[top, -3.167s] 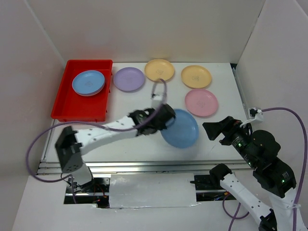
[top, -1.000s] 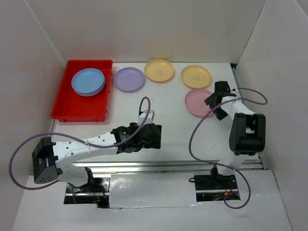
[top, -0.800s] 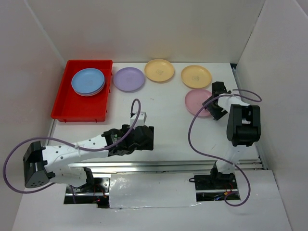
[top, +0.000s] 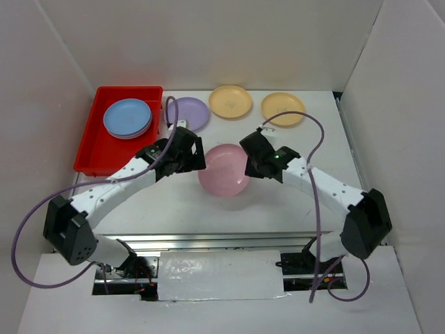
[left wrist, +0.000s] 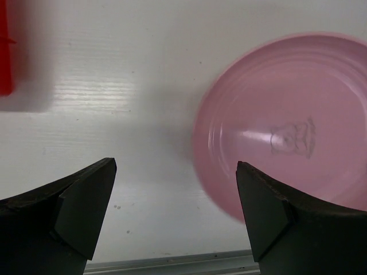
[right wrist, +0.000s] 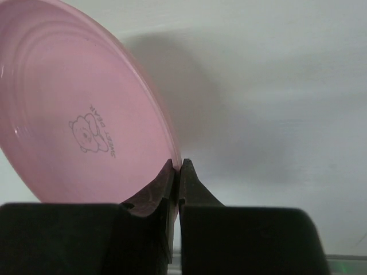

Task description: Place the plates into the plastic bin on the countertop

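My right gripper is shut on the rim of a pink plate and holds it tilted over the middle of the countertop. The right wrist view shows the rim pinched between the two fingers of this gripper, with the pink plate spreading to the left. My left gripper stands open just left of that plate with nothing between its fingers. In the left wrist view the pink plate lies past the right finger of the open gripper. The red plastic bin at the back left holds stacked blue plates.
A purple plate lies beside the bin, partly behind the left arm's cable. Two yellow plates lie along the back. White walls close in the sides and back. A metal rail runs along the near edge.
The right gripper has shut on the pink plate and carried it left from the right side to the middle. The left arm has swung back toward the bin, its gripper now open.
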Controlling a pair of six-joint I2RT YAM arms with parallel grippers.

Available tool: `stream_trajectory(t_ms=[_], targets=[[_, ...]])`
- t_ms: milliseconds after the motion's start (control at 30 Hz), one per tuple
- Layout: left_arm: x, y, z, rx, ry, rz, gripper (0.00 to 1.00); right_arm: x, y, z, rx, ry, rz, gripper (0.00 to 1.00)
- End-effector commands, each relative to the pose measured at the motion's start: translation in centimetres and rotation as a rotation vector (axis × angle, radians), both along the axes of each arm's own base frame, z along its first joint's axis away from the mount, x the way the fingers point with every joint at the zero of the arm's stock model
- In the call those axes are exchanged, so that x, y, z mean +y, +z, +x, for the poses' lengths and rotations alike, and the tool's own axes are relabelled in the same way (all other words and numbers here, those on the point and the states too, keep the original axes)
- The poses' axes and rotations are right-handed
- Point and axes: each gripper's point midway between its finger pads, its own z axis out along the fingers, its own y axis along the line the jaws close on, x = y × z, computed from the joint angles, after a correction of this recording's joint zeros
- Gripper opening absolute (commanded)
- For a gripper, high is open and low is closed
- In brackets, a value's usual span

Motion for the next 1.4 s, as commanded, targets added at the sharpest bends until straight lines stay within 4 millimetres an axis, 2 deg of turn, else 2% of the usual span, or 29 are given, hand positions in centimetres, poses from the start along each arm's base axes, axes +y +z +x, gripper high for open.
stream_trajectory(t_ms=[0, 33, 100, 133, 200, 233, 267, 300, 433, 533, 600, 633, 667, 700, 733, 767, 833, 867, 967, 1000, 1033, 1067, 1100, 1133, 1167, 1200, 1233, 1300, 1367], targets=[[-1.8, -1.8, 0.7, 0.071, -0.142, 0.004, 0.99, 2.4, 6.1, -0.5, -0.132, 0.123, 0.164, 0.0], [-1.9, -2.4, 0.7, 0.092, -0.146, 0.001, 0.98, 3.9, 5.8, -1.5, -0.097, 0.195, 0.248, 0.0], [-2.1, -3.8, 0.7, 0.118, -0.147, -0.001, 0.95, 5.1, 7.9, -1.7, -0.14, 0.249, 0.367, 0.0], [-2.2, -4.1, 0.7, 0.119, -0.149, -0.013, 0.91, 5.9, 8.0, -2.5, -0.114, 0.297, 0.431, 0.0], [-2.6, -4.4, 0.7, 0.117, -0.162, -0.052, 0.74, 6.7, 9.3, -3.0, -0.133, 0.356, 0.516, 0.0], [-2.8, -4.4, 0.6, 0.118, -0.17, -0.065, 0.35, 6.7, 9.4, -3.0, -0.137, 0.36, 0.526, 0.0], [-2.8, -4.3, 0.6, 0.12, -0.16, -0.07, 0.14, 6.6, 9.7, -3.1, -0.142, 0.36, 0.53, 0.0], [-3.0, -4.0, 0.6, 0.114, -0.156, -0.075, 0.02, 6.4, 9.7, -3.1, -0.14, 0.355, 0.525, 0.0], [-2.2, -1.5, 1.4, 0.049, -0.098, -0.094, 0.0, 6.3, 10.2, -3.4, -0.147, 0.385, 0.577, 0.01], [-1.0, 0.4, 2.6, -0.004, -0.055, -0.166, 0.0, 6.2, 10.6, -3.2, -0.155, 0.407, 0.63, 0.08], [0.7, 1.2, 3.5, -0.024, -0.004, -0.199, 0.0, 5.7, 10.4, -3.1, -0.145, 0.395, 0.651, 0.8], [1.8, 1.9, 3.8, -0.035, 0.032, -0.199, 0.0, 5.2, 10.2, -2.9, -0.141, 0.37, 0.646, 1.0], [3.0, 3.0, 4.3, -0.057, 0.075, -0.204, 0.0, 4.1, 9.8, -2.3, -0.144, 0.323, 0.636, 1.0], [6.1, 3.5, 5.4, -0.071, 0.185, -0.206, 0.0, 3.1, 8.8, -2.0, -0.137, 0.277, 0.608, 1.0], [8.2, 4.6, 5.8, -0.083, 0.249, -0.215, 0.0, 2.5, 8.0, -2.0, -0.127, 0.252, 0.597, 1.0], [12.2, 5.2, 6.7, -0.1, 0.389, -0.239, 0.0, 1.5, 6.7, -2.2, -0.118, 0.224, 0.588, 1.0], [16.5, 6.0, 7.3, -0.121, 0.536, -0.259, 0.0, 1.2, 5.8, -2.5, -0.12, 0.23, 0.604, 1.0], [20.5, 5.8, 7.6, -0.125, 0.67, -0.275, 0.0, 0.9, 4.5, -3.3, -0.099, 0.227, 0.604, 1.0], [25.6, 5.5, 8.9, -0.131, 0.852, -0.296, 0.0, 0.6, 2.8, -4.1, -0.083, 0.236, 0.616, 1.0], [26.5, 4.3, 9.9, -0.096, 0.883, -0.289, 0.0, 0.7, 2.6, -4.4, -0.083, 0.247, 0.624, 1.0], [27.3, 5.3, 11.1, -0.117, 0.893, -0.296, 0.0, 0.6, 2.4, -4.5, -0.084, 0.248, 0.62, 1.0], [28.4, 4.9, 11.8, -0.102, 0.918, -0.288, 0.0, 0.4, 1.9, -4.9, -0.077, 0.245, 0.621, 1.0], [29.1, 2.3, 13.2, -0.033, 0.928, -0.262, 0.0, 0.4, 1.9, -5.1, -0.08, 0.25, 0.625, 1.0], [29.7, 4.1, 14.9, -0.066, 0.921, -0.265, 0.0, 0.4, 1.9, -5.4, -0.08, 0.259, 0.627, 1.0], [30.2, 3.2, 15.7, -0.031, 0.918, -0.241, 0.0, 0.5, 2.2, -5.8, -0.092, 0.27, 0.63, 1.0], [30.4, -0.5, 15.9, 0.101, 0.926, -0.205, 0.0, 0.4, 2.3, -6.0, -0.097, 0.282, 0.628, 1.0], [30.9, 1.1, 17.2, 0.072, 0.927, -0.206, 0.0, 0.2, 2.7, -6.3, -0.112, 0.297, 0.618, 1.0], [31.6, -1.0, 17.6, 0.127, 0.952, -0.173, 0.0, -0.2, 2.8, -6.8, -0.111, 0.296, 0.599, 1.0], [32.7, -1.7, 17.8, 0.121, 0.978, -0.194, 0.0, -0.7, 3.5, -6.9, -0.142, 0.3, 0.586, 1.0]])
